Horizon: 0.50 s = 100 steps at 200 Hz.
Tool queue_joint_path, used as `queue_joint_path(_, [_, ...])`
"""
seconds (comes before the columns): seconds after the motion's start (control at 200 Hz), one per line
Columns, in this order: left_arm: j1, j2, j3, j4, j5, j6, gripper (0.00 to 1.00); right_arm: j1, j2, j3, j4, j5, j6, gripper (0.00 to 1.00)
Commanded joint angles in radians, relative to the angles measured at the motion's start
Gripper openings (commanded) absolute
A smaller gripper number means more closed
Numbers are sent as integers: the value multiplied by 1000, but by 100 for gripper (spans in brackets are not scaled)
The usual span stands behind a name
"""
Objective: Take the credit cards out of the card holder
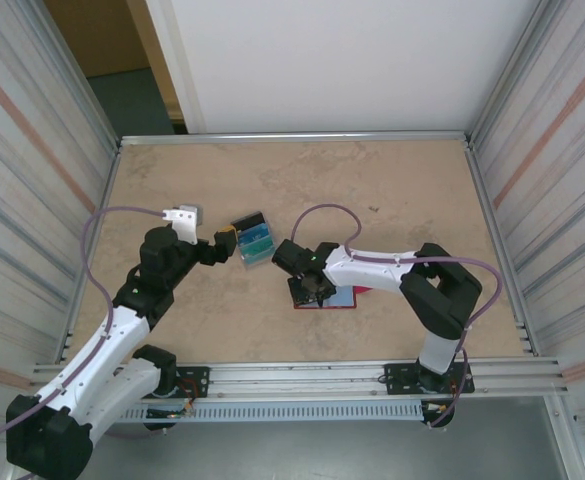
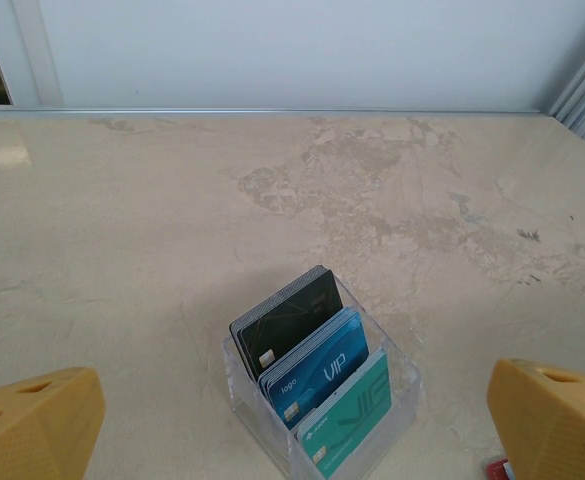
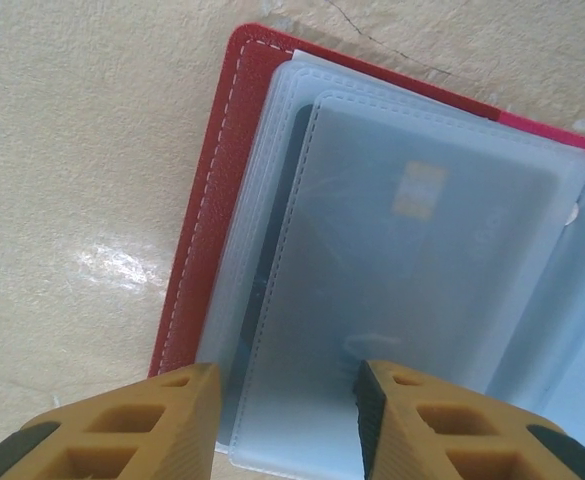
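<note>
Judging midway: cards (image 2: 317, 385) racked in clear stand (image 2: 402, 385), ten o'clock from opened card holder (image 3: 207, 200); chip card (image 3: 422, 190) left sleeved; right end effector (image 3: 287, 375) parted, empty; left end effector (image 2: 290, 390) released.

Clear plastic tray (image 2: 400, 378) stands on my beige marbled table (image 1: 392, 190), just 9 o'clock of centre. Corrugated metal walls (image 1: 32, 150) at 3 and 9, white panel (image 1: 352, 60) at 12, aluminium rail (image 1: 312, 375) at 6.
</note>
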Motion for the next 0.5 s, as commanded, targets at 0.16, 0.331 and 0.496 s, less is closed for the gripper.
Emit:
queue_joint_path(0.16, [3, -3, 13, 2, -15, 11, 99, -24, -31, -37, -6, -6, 33, 40])
queue_joint_path(0.331, [3, -2, 24, -4, -15, 18, 99, -26, -27, -40, -6, -6, 33, 39])
queue_joint_path(0.496, [3, -4, 28, -7, -14, 20, 99, -27, -23, -53, 8, -14, 34, 34])
